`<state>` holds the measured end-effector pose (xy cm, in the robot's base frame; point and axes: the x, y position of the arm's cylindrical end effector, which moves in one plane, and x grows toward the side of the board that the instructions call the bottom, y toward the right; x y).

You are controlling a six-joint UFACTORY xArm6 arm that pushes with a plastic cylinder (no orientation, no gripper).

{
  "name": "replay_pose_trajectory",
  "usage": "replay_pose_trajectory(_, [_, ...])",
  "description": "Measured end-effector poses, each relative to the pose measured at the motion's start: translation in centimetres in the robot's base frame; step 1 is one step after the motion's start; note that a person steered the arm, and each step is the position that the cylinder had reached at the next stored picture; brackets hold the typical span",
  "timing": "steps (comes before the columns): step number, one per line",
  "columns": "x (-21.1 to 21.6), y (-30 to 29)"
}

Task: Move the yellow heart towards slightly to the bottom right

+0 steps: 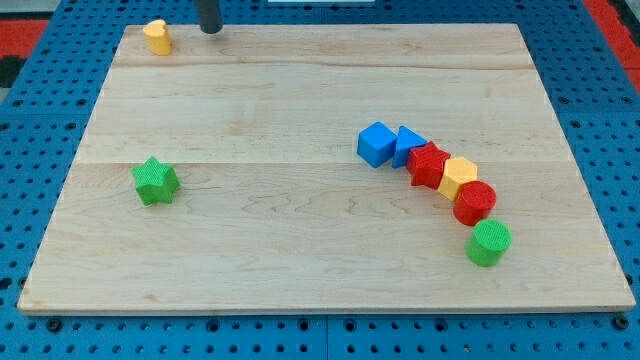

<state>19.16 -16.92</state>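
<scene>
The yellow heart [156, 37] stands at the top left corner of the wooden board [250, 230]. My tip [211, 30] is at the board's top edge, a short way to the right of the heart and apart from it. The rod runs up out of the view's top.
A green star [155, 181] sits at the left middle. At the right, a curved row holds a blue cube [376, 143], a blue triangle [408, 144], a red star [428, 165], a yellow hexagon [459, 177], a red cylinder [475, 202] and a green cylinder [489, 243].
</scene>
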Motion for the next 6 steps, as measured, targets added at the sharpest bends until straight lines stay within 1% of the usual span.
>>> replay_pose_trajectory(1, [0.0, -1.9])
replay_pose_trajectory(3, [0.0, -13.4])
replay_pose_trajectory(4, [0.6, -12.2])
replay_pose_trajectory(6, [5.0, -5.4])
